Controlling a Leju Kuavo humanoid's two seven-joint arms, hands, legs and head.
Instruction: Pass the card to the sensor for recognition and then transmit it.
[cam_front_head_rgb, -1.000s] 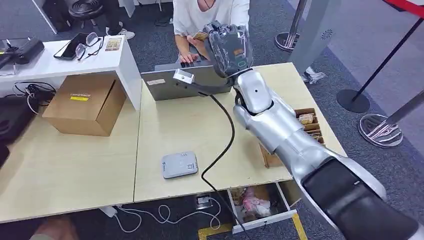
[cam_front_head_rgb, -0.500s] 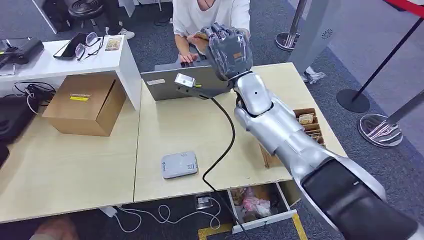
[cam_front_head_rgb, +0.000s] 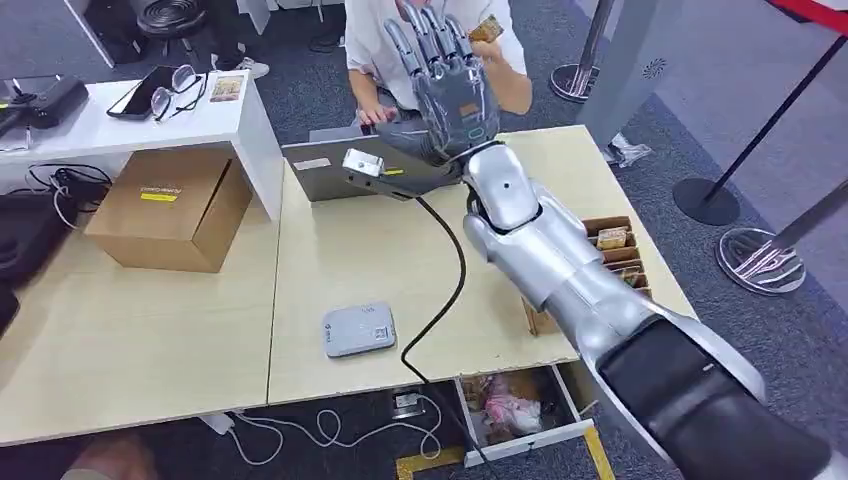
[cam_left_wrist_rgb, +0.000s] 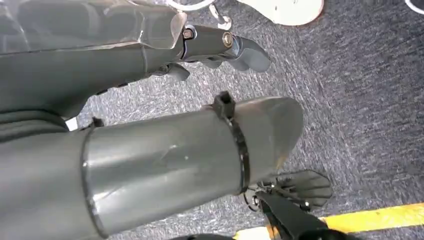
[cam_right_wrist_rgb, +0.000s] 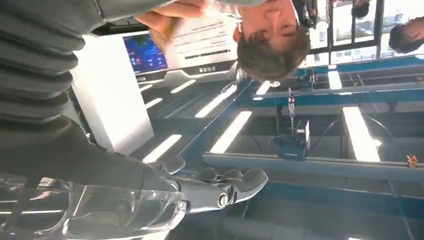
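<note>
Wooden counter (cam_front_head_rgb: 380, 250) below. Right robot hand (cam_front_head_rgb: 445, 70) raised, fingers spread, empty. Small tan card (cam_front_head_rgb: 487, 29), tilted, in person's hand (cam_front_head_rgb: 497, 45); left robot hand (cam_left_wrist_rgb: 220, 45) unclear.

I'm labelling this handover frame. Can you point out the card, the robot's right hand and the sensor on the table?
card (cam_front_head_rgb: 488, 29), head view, on its brown face, held in a person's hand.
right hand (cam_front_head_rgb: 447, 78), head view, on the back of the hand.
sensor (cam_front_head_rgb: 358, 330), head view, on its grey top.

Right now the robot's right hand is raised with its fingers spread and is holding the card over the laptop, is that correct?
Not quite: the right hand is raised with fingers spread, but it holds nothing. The head view shows the card in the person's hand, beyond the laptop.
</note>
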